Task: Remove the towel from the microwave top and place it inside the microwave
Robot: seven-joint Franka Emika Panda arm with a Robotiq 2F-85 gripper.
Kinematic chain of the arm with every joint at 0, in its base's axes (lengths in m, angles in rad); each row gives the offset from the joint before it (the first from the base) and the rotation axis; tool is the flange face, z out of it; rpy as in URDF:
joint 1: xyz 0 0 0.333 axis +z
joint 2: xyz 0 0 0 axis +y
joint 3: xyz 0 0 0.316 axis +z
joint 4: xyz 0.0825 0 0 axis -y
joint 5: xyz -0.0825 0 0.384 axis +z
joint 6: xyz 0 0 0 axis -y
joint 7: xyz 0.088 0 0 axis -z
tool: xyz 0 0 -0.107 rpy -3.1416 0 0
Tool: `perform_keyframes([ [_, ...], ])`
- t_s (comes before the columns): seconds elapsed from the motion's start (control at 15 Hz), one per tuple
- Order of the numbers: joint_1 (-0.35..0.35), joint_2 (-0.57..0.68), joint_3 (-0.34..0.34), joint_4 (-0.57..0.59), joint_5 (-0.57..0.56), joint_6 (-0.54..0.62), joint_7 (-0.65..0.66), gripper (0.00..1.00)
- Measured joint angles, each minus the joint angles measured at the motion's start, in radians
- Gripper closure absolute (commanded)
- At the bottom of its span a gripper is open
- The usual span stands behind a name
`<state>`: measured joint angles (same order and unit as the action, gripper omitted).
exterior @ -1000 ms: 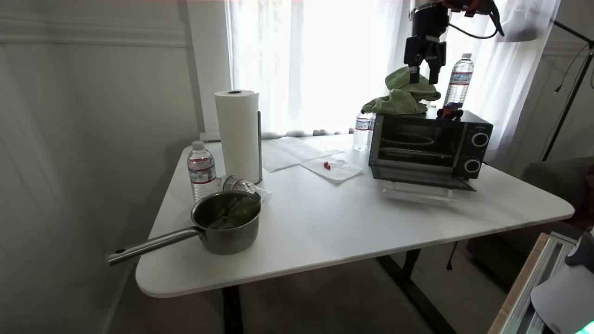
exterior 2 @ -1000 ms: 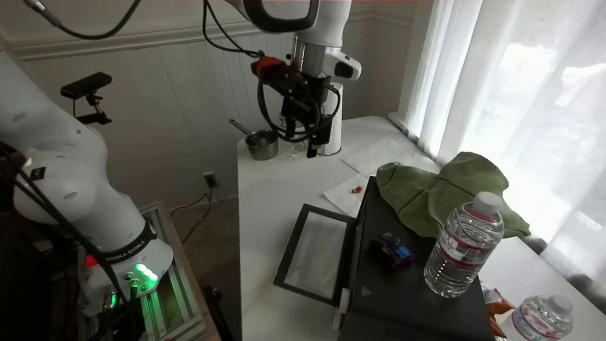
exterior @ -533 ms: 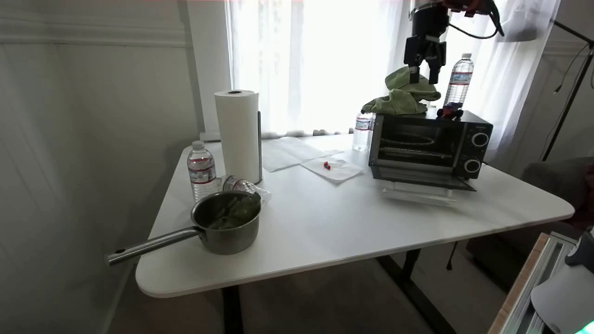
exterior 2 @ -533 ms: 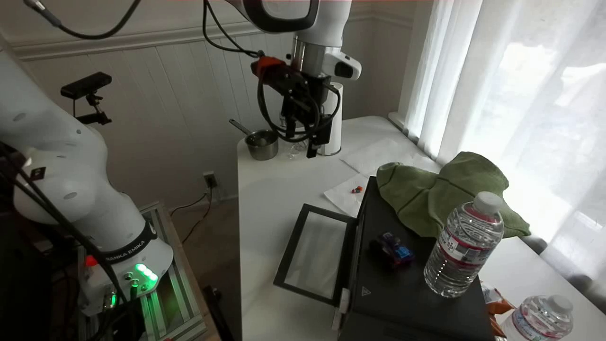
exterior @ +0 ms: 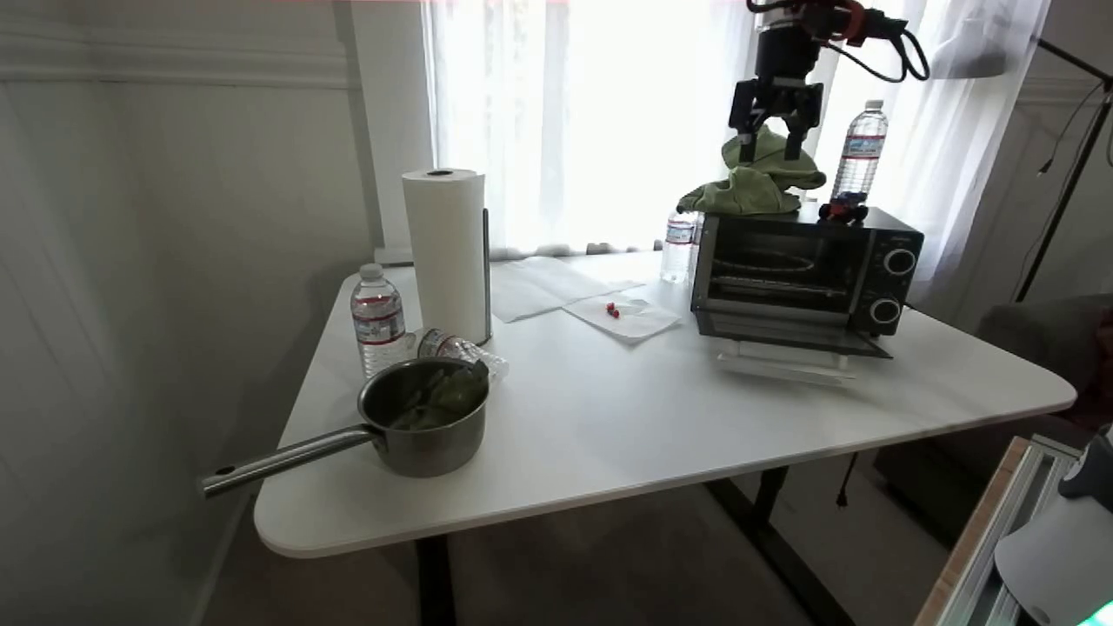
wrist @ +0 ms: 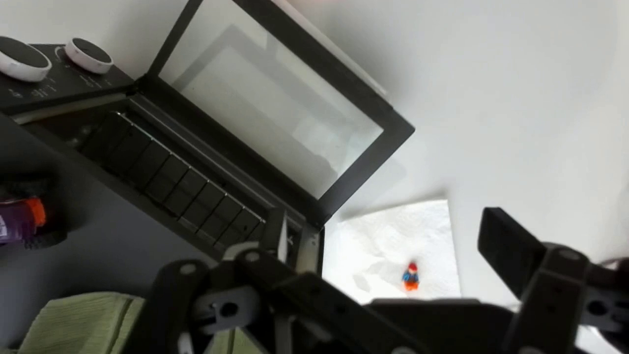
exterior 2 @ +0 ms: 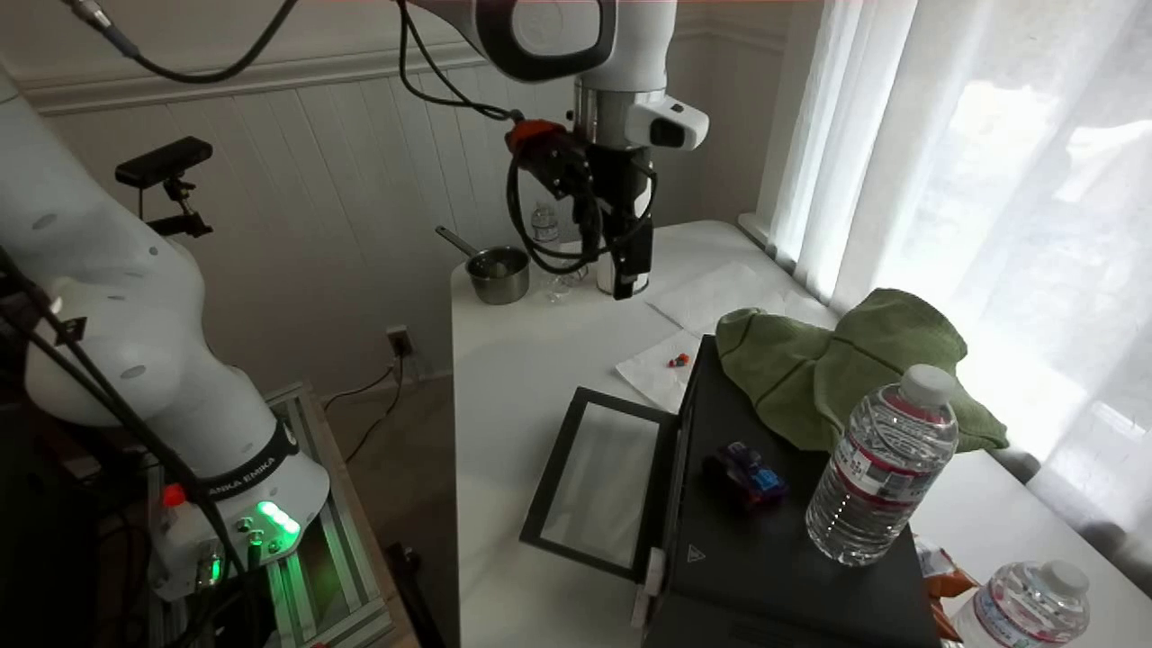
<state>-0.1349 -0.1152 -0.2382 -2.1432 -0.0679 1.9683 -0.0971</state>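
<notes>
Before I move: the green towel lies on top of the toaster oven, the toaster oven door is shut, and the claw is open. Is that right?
Not quite: the toaster oven door is open, lowered at the front, with the rack inside exposed, as the wrist view shows. The rest is right: the green towel lies on top of the toaster oven, and the claw is open.

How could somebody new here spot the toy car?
Find the black boxy toaster oven with its glass door open. On top sits a small purple toy car. Unlike the green cloth towel and clear plastic bottle there, it has black wheels.
</notes>
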Motion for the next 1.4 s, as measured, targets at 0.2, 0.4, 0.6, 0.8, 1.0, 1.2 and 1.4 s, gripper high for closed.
perform_keyframes([
  [0.2,-0.012,0.030,0.002,0.001,-0.002,0.121,0.131,0.00],
  [0.4,-0.024,0.064,0.002,0.019,-0.016,0.212,0.275,0.00],
  [0.6,-0.035,0.108,0.002,0.069,-0.016,0.248,0.425,0.00],
  [0.8,-0.051,0.164,-0.003,0.128,-0.034,0.284,0.567,0.00],
  [1.0,-0.061,0.211,-0.024,0.163,-0.108,0.356,0.715,0.00],
  [1.2,-0.063,0.253,-0.057,0.193,-0.189,0.408,0.805,0.00],
  [1.4,-0.063,0.297,-0.087,0.226,-0.233,0.428,0.848,0.00],
])
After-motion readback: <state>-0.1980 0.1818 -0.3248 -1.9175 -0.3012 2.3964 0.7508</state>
